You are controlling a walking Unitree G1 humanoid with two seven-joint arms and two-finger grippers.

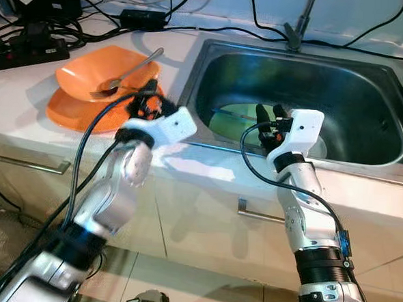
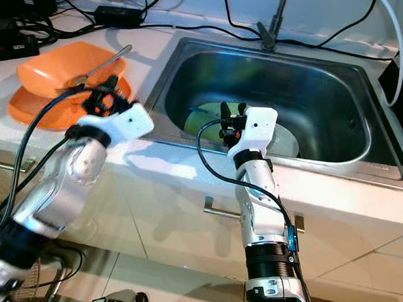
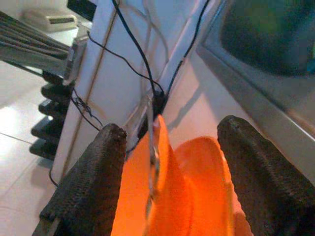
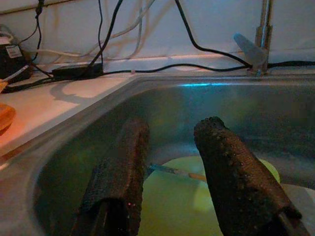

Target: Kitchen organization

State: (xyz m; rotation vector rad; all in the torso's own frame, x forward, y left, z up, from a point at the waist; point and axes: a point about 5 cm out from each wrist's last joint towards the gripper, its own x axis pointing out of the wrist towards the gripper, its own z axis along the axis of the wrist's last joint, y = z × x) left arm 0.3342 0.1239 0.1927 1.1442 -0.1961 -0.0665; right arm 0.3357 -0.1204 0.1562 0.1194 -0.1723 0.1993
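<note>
White kitchen counter (image 1: 207, 168) with a steel sink (image 1: 365, 157) set into it, my two grippers out over them.

I count two orange dishes on the counter left of the sink: an orange bowl (image 1: 90, 72) sitting on an orange plate (image 1: 67, 112), with one metal fork (image 1: 128, 71) lying in the bowl, handle pointing toward the sink. My left gripper (image 3: 170, 172) hovers just above these dishes, fingers spread apart and empty, the fork between them in the wrist view. In the sink lies one pale green plate (image 4: 177, 196) with a thin utensil (image 4: 172, 171) across it; I cannot tell what kind. My right gripper (image 4: 170, 162) hangs over the sink's near edge above that plate, fingers parted, holding nothing. Black cables (image 1: 195, 24) trail along the back wall behind one faucet (image 1: 298, 27).
</note>
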